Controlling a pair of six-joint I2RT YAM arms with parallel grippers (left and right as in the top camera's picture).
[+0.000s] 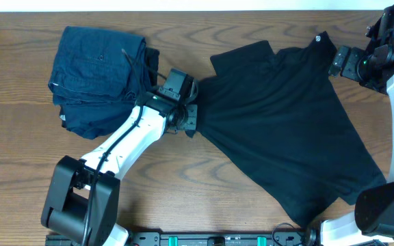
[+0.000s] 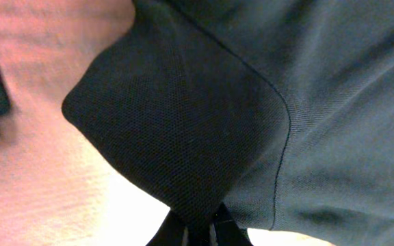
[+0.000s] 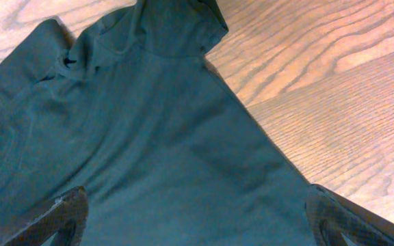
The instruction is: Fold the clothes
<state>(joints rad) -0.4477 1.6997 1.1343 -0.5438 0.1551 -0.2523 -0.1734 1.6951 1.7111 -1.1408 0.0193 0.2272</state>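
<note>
The clothes, a black T-shirt (image 1: 289,126), lie spread across the right half of the wooden table, slanting from upper left to lower right. My left gripper (image 1: 191,113) is shut on the shirt's left edge, pinching a sleeve corner (image 2: 183,130) that fills the left wrist view above the closed fingertips (image 2: 198,232). My right gripper (image 1: 334,63) hovers at the shirt's top right corner, near a small white tag (image 1: 317,39). Its fingers (image 3: 63,212) stand wide open over the shirt fabric (image 3: 163,150), with nothing between them.
A folded dark blue denim-like stack (image 1: 98,75) rests at the upper left of the table, right beside my left gripper. Bare wood (image 1: 204,198) shows at the front and to the right of the shirt (image 3: 334,89).
</note>
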